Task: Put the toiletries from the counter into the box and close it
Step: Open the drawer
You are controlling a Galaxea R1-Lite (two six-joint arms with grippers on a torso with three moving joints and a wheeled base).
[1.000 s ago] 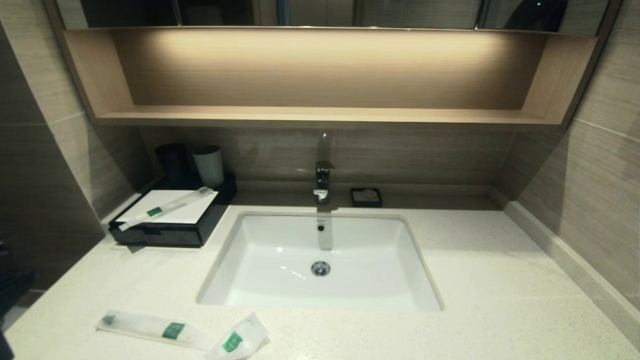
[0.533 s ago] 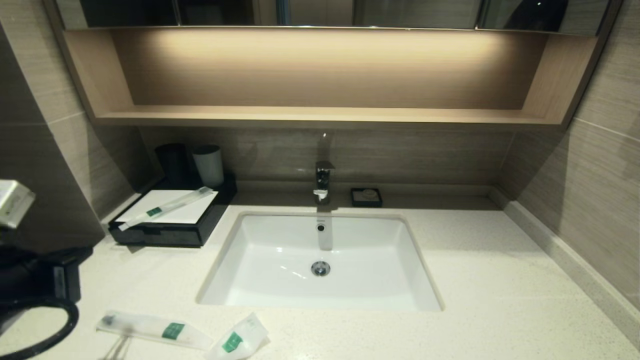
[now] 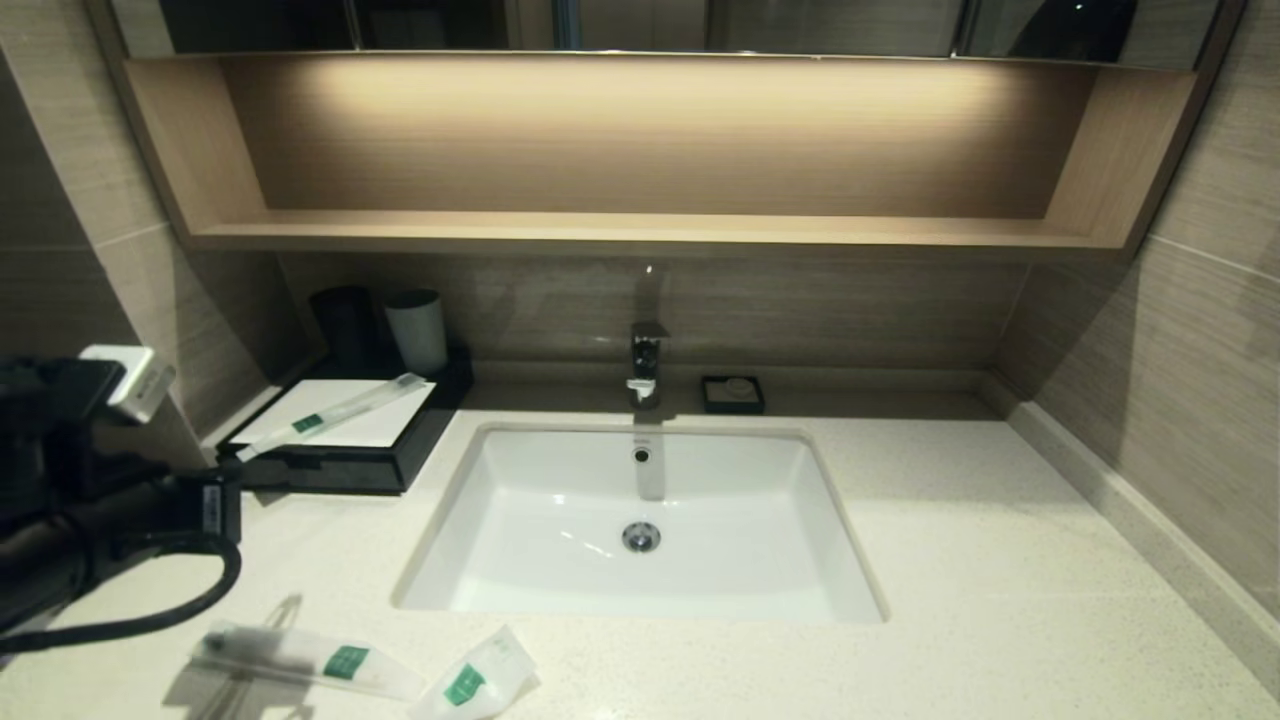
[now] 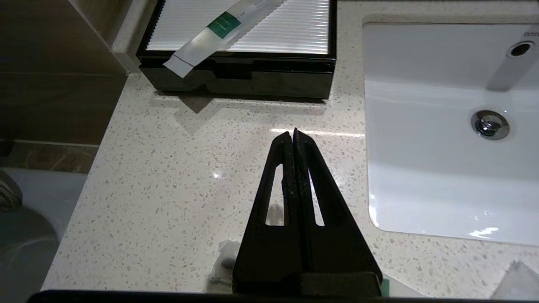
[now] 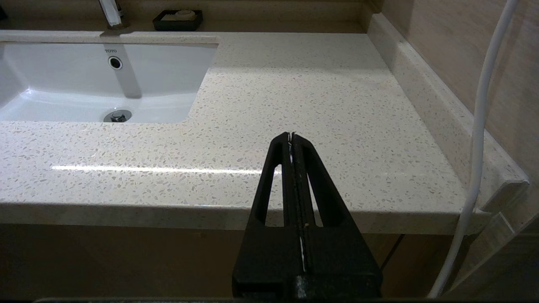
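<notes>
Our left arm has swung in over the left end of the worktop (image 3: 1000, 560) within the last second; a moment ago only its dark edge showed at the frame's border. The left tool (image 4: 294, 134) comes empty, its fingers pressed together, and hangs above bare stone in front of the box (image 4: 236, 80). We judge this the opening reach, with nothing yet stowed.

The drawer front looks flush with the box, so we take it as closed. One long sachet (image 3: 330, 412) lies slantwise on the box's white top, one end jutting past the front edge. A second long sachet (image 3: 300, 660) and the short sachet (image 3: 480, 680) lie on the worktop near its front edge, close beside each other, the arm's shadow falling over the long one. All three wait outside the box.

To our mind the drawer must be pulled out before anything goes in, and the sachet overhanging the front edge may slide off when the tool works there.

Around: the sink (image 3: 640, 530) and tap (image 3: 645, 365) in the middle, two cups (image 3: 418, 330) behind the box, a soap dish (image 3: 732, 394) by the back wall. The arm's cable (image 3: 150, 620) loops just above the near sachets. The right tool (image 5: 291, 135), likewise closed and empty, sits parked before the worktop's right front edge.
</notes>
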